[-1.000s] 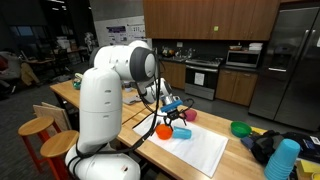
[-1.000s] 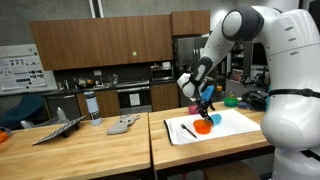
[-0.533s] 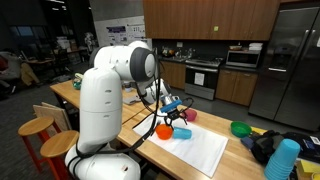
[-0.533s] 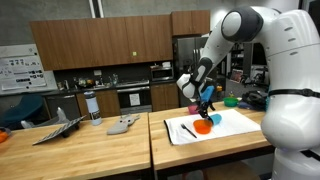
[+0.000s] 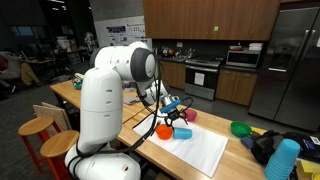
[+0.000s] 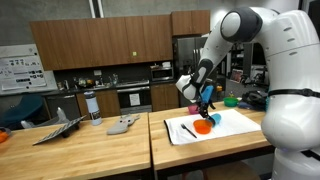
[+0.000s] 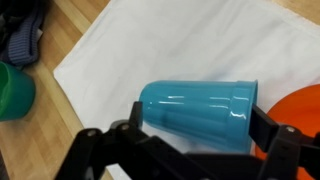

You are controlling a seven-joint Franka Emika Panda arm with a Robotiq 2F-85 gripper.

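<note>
While the pincer (image 7: 195,140) hangs with its jaws spread wide and gripping nothing, a light blue plastic cup (image 7: 196,110) lies on its side right between the fingers (image 7: 100,152). It's on the white sheet (image 7: 170,40) that covers part of the wooden counter (image 7: 40,130). The cup looks glossy, with its wider end toward the orange bowl (image 7: 300,110) just beside it. A green bowl (image 7: 12,92) sits off the sheet. The wall poster (image 6: 15,72) has print that's too small to read.
</note>
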